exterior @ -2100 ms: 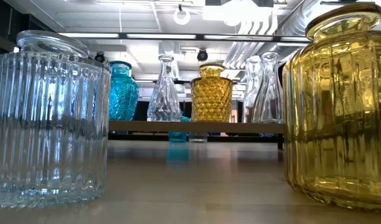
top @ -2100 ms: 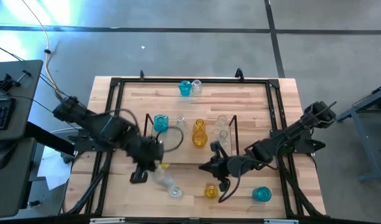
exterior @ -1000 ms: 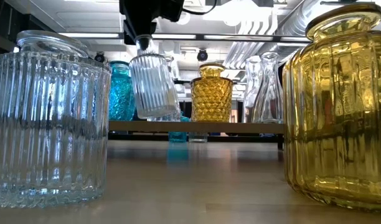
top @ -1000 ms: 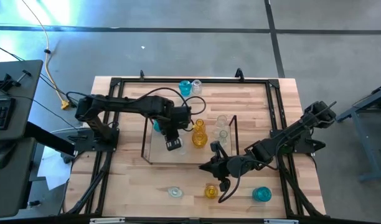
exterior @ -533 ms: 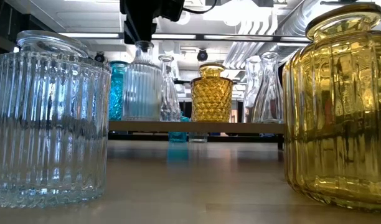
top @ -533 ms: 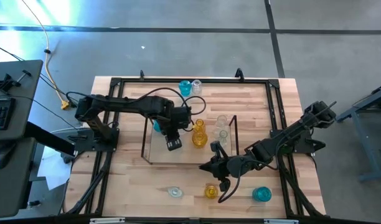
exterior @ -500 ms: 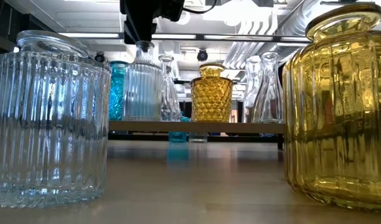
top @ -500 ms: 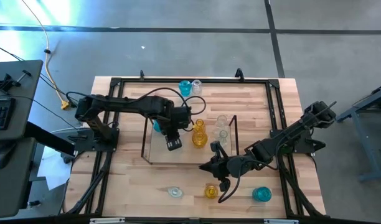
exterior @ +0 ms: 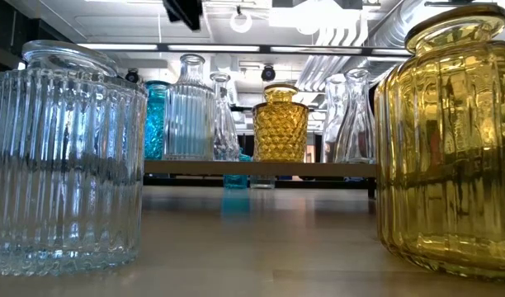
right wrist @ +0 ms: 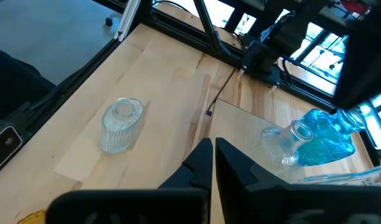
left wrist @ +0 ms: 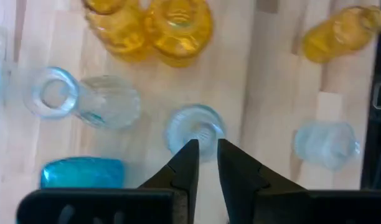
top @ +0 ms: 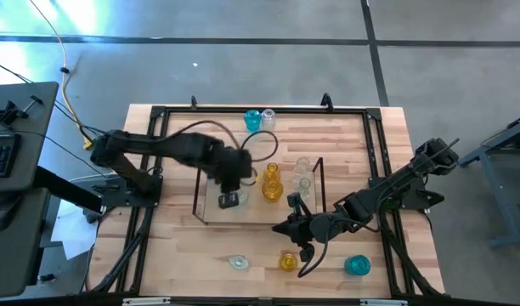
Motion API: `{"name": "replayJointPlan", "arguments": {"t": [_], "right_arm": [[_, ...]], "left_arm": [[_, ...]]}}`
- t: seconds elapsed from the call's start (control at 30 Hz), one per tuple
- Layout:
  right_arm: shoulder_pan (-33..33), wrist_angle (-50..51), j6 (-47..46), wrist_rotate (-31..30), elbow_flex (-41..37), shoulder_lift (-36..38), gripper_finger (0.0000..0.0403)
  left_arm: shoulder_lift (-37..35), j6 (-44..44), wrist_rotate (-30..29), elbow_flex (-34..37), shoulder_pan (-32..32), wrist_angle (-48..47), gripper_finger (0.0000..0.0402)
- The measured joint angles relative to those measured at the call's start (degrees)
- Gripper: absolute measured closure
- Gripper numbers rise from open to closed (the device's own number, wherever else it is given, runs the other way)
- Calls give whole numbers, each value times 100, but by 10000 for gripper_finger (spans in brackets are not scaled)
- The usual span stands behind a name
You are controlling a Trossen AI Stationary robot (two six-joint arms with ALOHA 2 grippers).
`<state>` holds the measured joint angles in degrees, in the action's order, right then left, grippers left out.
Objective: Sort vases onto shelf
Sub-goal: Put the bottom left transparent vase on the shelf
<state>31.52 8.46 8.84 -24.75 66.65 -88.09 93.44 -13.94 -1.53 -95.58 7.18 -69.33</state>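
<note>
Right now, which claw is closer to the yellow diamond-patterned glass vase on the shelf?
Left. The left claw hovers over the shelf just beside the yellow diamond-patterned glass vase; the right claw waits off the shelf, nearer the table's front.

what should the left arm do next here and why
Probably lift the left gripper clear and swing it toward the loose clear vase at the table's front. The ribbed vase stands upright on the shelf, free of the gripper, whose jaws hang slightly parted above its mouth. That one looks placed, while others on the table wait.
</note>
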Motion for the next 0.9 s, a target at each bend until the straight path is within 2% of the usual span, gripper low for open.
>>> {"name": "replayJointPlan", "arguments": {"t": [0.17,0.27,0.47,0.67,0.9], "right_arm": [[53,14,22,-193,0,0,402],[53,12,18,-201,0,0,402],[53,-8,19,-203,0,0,402],[53,-8,18,-206,0,0,402],[53,-10,30,-212,0,0,402]], "left_arm": [[-164,-424,-111,483,784,21,392],[-113,-683,-291,930,1019,312,398],[162,-564,-196,1411,988,1208,401],[460,-240,-291,1413,819,1198,401],[479,26,-563,1415,602,1201,401]]}}
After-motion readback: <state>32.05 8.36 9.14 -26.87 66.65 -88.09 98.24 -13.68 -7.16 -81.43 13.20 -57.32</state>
